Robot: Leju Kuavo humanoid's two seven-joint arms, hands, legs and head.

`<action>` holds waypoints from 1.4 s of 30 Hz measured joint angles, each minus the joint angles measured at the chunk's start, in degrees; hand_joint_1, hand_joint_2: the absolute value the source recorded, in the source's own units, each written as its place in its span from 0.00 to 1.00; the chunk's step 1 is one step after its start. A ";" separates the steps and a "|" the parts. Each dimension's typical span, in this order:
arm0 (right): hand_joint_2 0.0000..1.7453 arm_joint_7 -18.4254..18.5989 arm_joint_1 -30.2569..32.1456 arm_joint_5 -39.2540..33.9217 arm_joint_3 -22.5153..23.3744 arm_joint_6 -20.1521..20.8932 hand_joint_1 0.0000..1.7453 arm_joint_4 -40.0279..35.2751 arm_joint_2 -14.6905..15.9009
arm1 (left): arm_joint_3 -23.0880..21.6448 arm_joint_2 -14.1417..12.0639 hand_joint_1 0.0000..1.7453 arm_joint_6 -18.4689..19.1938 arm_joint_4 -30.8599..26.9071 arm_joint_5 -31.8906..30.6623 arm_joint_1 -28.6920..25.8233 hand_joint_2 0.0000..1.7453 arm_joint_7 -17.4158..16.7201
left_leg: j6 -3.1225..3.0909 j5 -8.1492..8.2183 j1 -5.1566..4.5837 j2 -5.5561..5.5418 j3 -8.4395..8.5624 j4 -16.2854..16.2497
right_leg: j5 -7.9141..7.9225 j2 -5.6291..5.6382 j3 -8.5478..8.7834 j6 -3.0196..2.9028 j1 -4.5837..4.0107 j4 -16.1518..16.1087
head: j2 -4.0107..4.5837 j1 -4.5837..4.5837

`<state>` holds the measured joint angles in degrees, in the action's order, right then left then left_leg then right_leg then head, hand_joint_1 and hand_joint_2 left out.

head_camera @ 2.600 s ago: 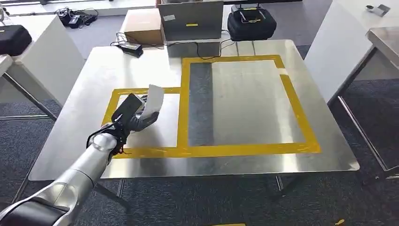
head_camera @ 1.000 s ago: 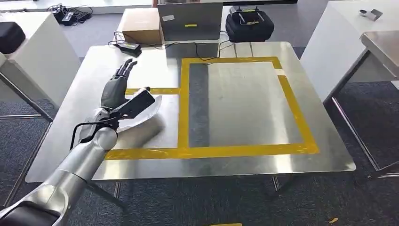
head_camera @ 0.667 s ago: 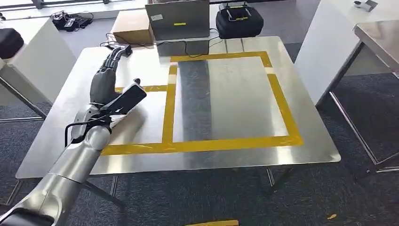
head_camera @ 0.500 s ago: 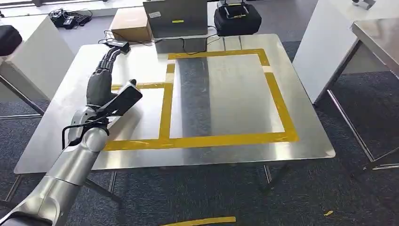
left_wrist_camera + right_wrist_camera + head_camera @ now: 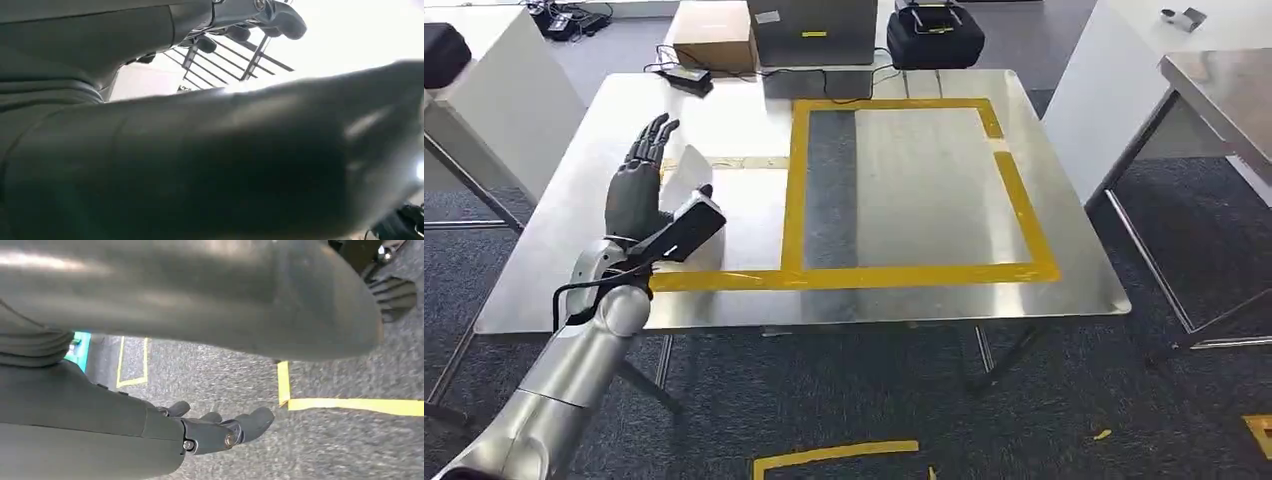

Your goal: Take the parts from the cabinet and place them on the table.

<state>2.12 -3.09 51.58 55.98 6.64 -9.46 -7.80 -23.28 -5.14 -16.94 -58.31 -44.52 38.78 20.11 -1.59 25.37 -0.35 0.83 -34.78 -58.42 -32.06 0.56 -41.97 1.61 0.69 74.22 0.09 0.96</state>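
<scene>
A pale, curved sheet-metal part (image 5: 689, 169) lies on the steel table (image 5: 924, 190), inside the small yellow-taped box at its left. My left hand (image 5: 635, 188) is raised just left of the part with its fingers spread and nothing in it. The black wrist camera hides the part's near edge. Seen from the left wrist, that hand (image 5: 200, 160) fills most of the frame, blurred, its fingers (image 5: 272, 15) against a bright ceiling. My right hand (image 5: 215, 430) hangs over grey carpet, fingers loosely apart and holding nothing.
Along the table's far edge stand a cardboard box (image 5: 714, 35), a grey case (image 5: 814, 30), a black bag (image 5: 934, 35) and a power adapter (image 5: 688, 78). White tables flank both sides. Yellow tape (image 5: 834, 455) marks the carpet in front.
My left hand has let go of the part, which now lies on the table, and has opened and lifted. The whole view has shifted, so the camera has moved.
</scene>
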 joint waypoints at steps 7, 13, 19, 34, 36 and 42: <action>0.00 0.02 -0.10 -0.02 0.33 -0.37 0.00 0.00 0.50 | -0.11 0.07 0.00 -0.85 1.38 0.52 0.15 0.00 1.42 | 1.66 -1.64 0.03 0.26 -1.80 -0.83 | 4.16 -0.33 8.94 -1.93 -0.96 -14.84 | 0.00 -0.04; 0.00 -0.33 -0.17 0.35 0.39 0.31 0.00 0.00 0.55 | -0.26 -0.50 0.00 -2.32 2.64 1.07 0.05 0.00 2.29 | 3.72 9.54 0.80 -0.68 -6.32 -15.90 | 7.21 -0.68 6.58 -3.10 0.13 -15.89 | 0.00 0.20; 0.00 -0.33 -0.18 0.66 0.39 0.09 0.00 -0.02 0.68 | -0.37 -1.14 0.00 -3.17 3.12 1.73 0.11 0.00 2.51 | 5.27 5.71 1.55 -1.16 6.48 -0.95 | 9.69 -0.52 3.25 -0.98 1.21 -15.06 | 0.00 0.31; 0.00 -0.68 -0.17 0.50 0.39 -0.66 0.00 0.00 0.55 | -0.44 -1.38 0.00 -6.90 4.06 -0.26 -0.44 0.00 1.40 | 0.03 -2.26 -0.15 -0.63 -3.62 -1.02 | 4.81 -0.47 6.73 -0.67 -0.26 -5.18 | 0.00 0.28; 0.00 -0.70 -0.18 0.50 0.39 -0.66 0.00 0.00 0.55 | -0.44 -1.38 0.00 -6.95 4.06 -0.30 -0.44 0.00 1.38 | 0.04 -2.32 -0.17 -0.63 -3.71 -1.02 | 4.82 -0.48 7.22 -0.74 -0.30 -5.79 | 0.00 0.28; 0.00 -0.70 -0.66 0.70 0.42 -0.52 0.00 0.00 0.57 | -0.52 -2.32 0.00 -7.69 3.89 -1.05 -1.06 0.00 0.81 | 2.80 1.46 0.14 -0.88 -6.01 -3.94 | 4.81 -0.71 10.37 -3.38 -0.41 -16.79 | 0.00 0.46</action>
<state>1.42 -3.75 52.28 56.39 6.12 -9.46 -7.23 -23.80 -7.45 -24.63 -54.42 -45.57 37.73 20.92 1.22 26.83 -0.20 -0.05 -40.79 -62.36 -27.26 -0.16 -31.60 -1.77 0.29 57.44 0.09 1.42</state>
